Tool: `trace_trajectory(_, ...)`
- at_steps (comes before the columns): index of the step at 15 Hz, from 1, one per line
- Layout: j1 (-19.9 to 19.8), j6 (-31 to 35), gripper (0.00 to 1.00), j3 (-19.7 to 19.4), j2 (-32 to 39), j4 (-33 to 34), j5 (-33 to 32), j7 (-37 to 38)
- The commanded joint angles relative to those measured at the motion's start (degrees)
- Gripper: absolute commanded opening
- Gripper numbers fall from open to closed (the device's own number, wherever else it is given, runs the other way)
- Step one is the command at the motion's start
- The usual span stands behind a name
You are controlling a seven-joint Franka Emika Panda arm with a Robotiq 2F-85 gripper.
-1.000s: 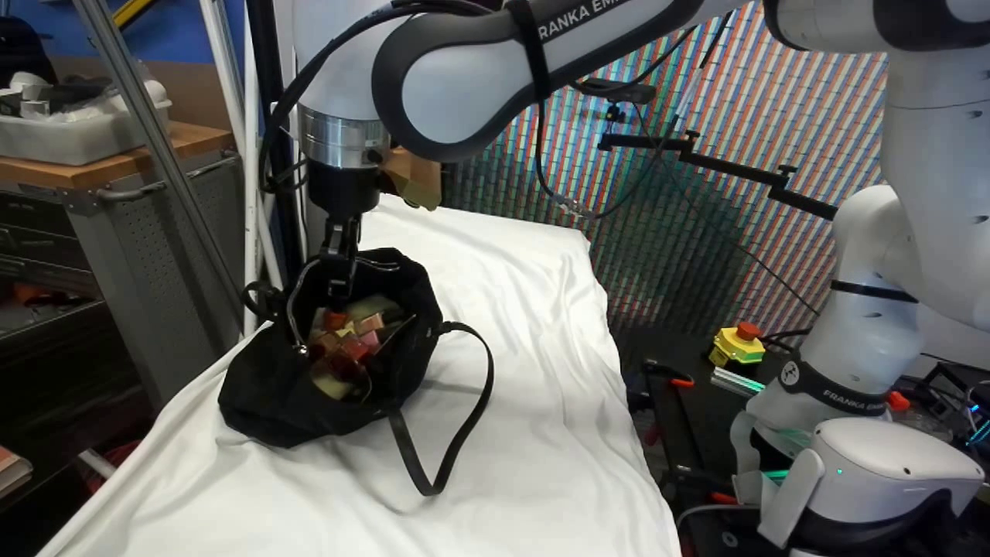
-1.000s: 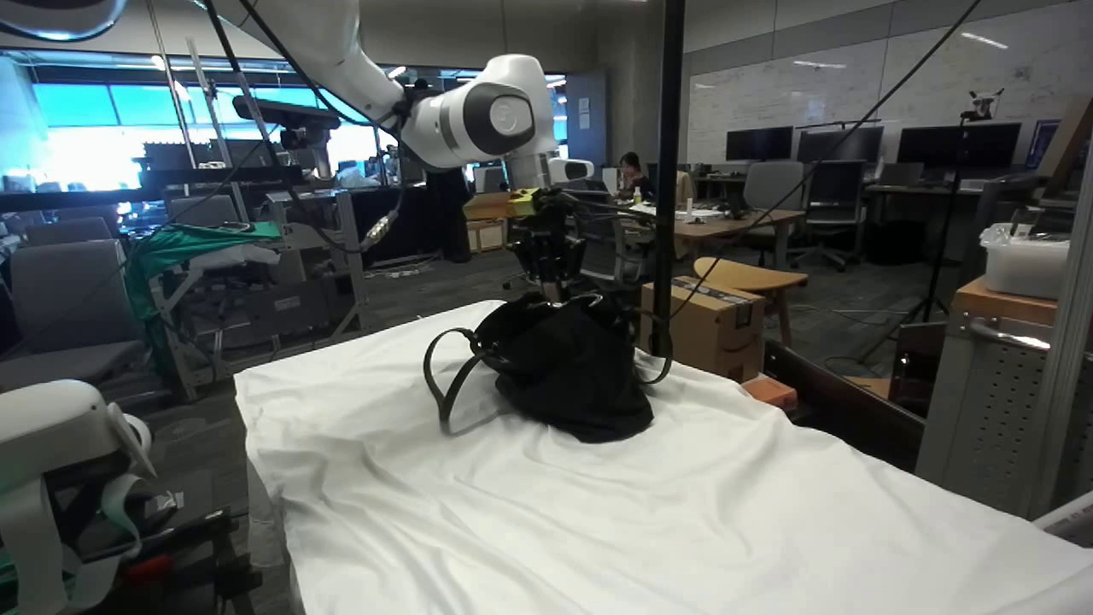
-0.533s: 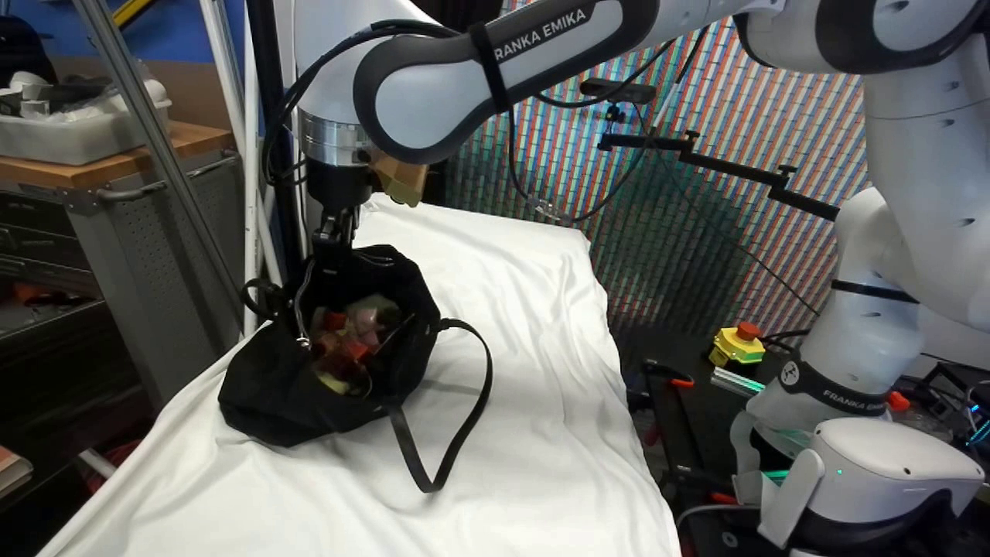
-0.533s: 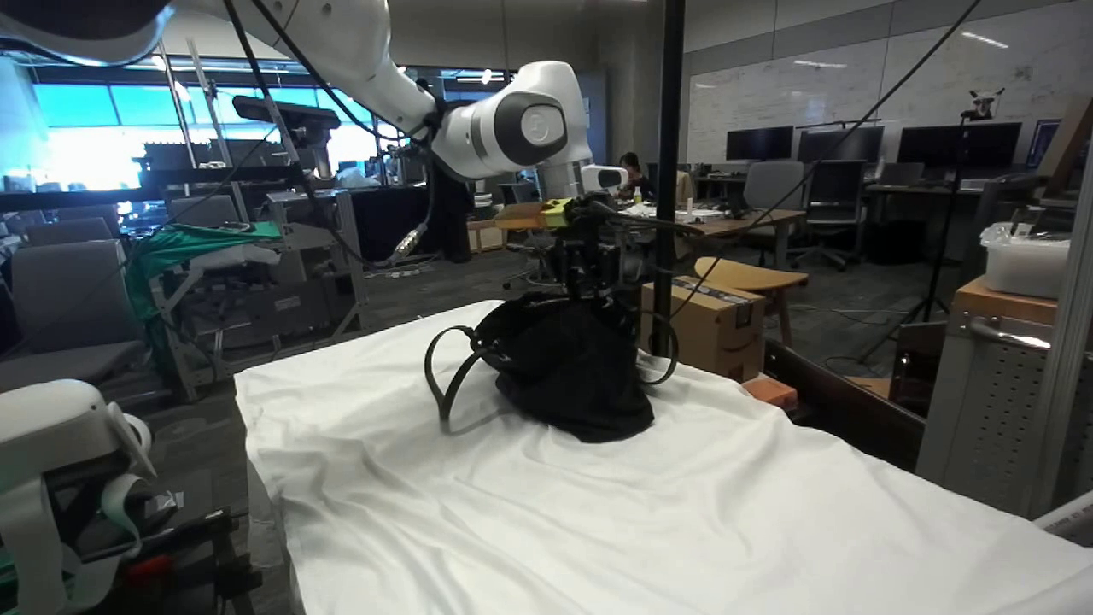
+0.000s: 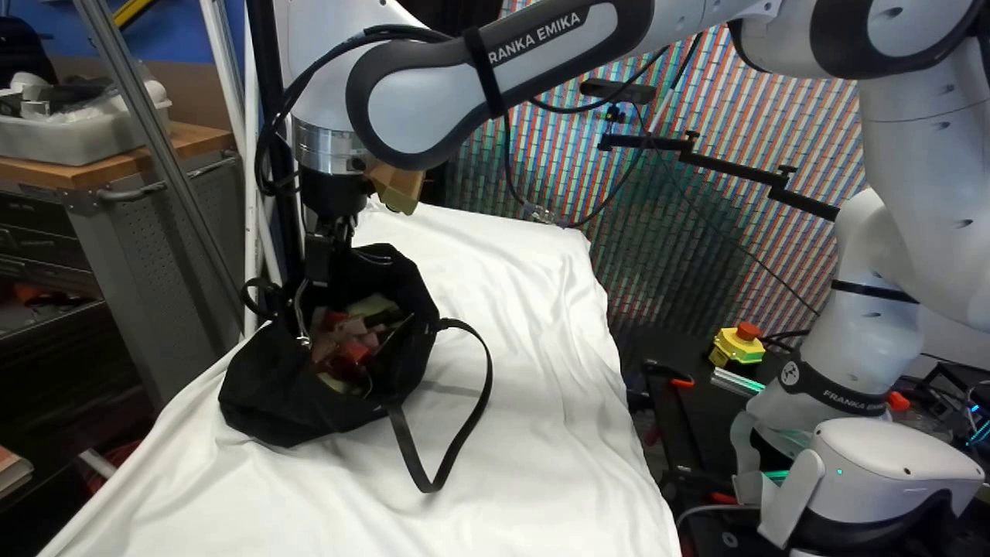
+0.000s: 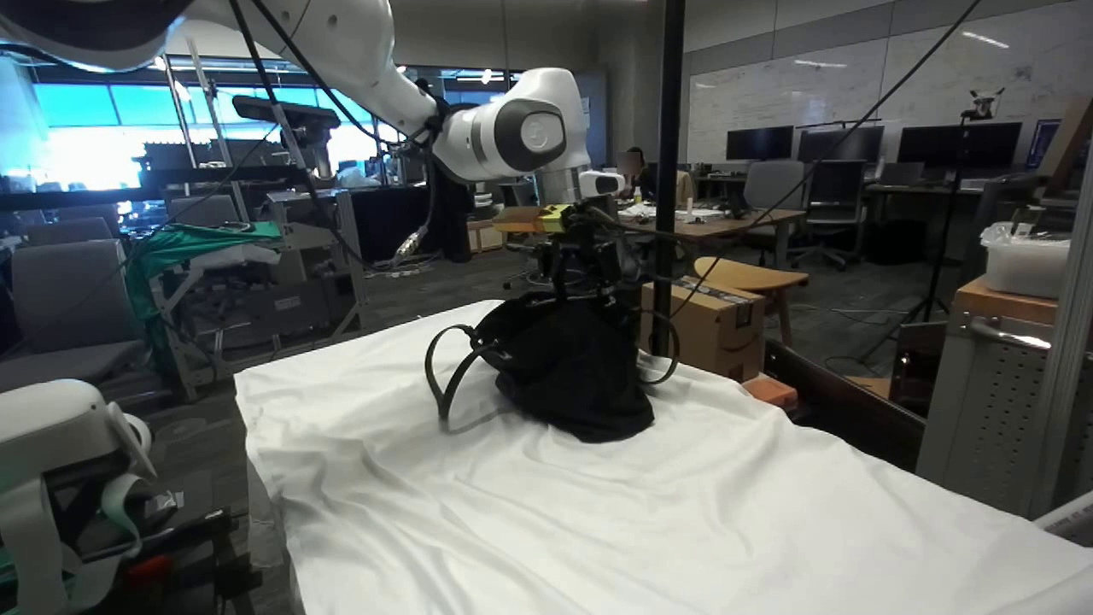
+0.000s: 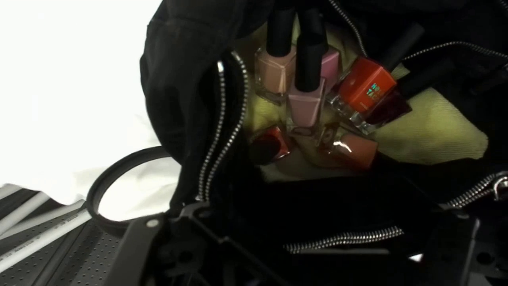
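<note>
Gripper (image 6: 582, 290): jaws wide apart, nothing in hold that I can see. In the wrist view the fingers (image 7: 133, 252) sit far out left and right, with only black fabric and a stretch of zipper (image 7: 347, 238) in the gap. Can't tell if either one touches fabric, too dark there.

Bag (image 5: 286, 398): black, slouched, mouth gaping, on the white-draped worktop (image 5: 549, 472). In both exterior views it's right below the gripper. In an exterior view the gripper hangs roughly vertical over the far left part of the mouth, tips about level with the edge, bulk of the bag to the near side.

Relation that matters, my read: gripper vs. bag edge. That zipper stretch runs left to right in the wrist view, same direction as the finger gap, so fingers are spread along the edge, not across it. Single arm, no choice of side.

Contents: bottles (image 5: 352, 340) with black caps, look like nail polish, lower and near right of the gripper in an exterior view, well apart from the fingers. Axes are mixed: orange bottle (image 7: 363, 85) leans cap to far right, pale pink bottle (image 7: 305, 105) points cap far, red bottle (image 7: 281, 139) faces cap at camera. Yellowish cloth (image 7: 432, 131) under them. Strap (image 5: 468, 410) loops out right of the bag.
</note>
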Motion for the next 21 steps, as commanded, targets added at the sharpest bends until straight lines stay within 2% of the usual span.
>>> trace_trajectory(1, 0.04, 0.14, 1.0, 1.45, -7.21, -8.43, 2.68, -0.54)
trace_trajectory(4, 1.33, 1.21, 1.0, 2.14, -13.81, -17.04, 3.13, 2.02)
trace_trajectory(11, 5.84, 1.53, 1.0, 4.36, -30.43, -38.22, 3.11, 15.45)
trace_trajectory(16, 6.44, 4.81, 1.0, 6.53, -44.14, -54.43, 3.76, 24.88)
trace_trajectory(21, 5.25, 8.55, 1.0, 7.18, -59.34, -67.67, 5.33, 24.95)
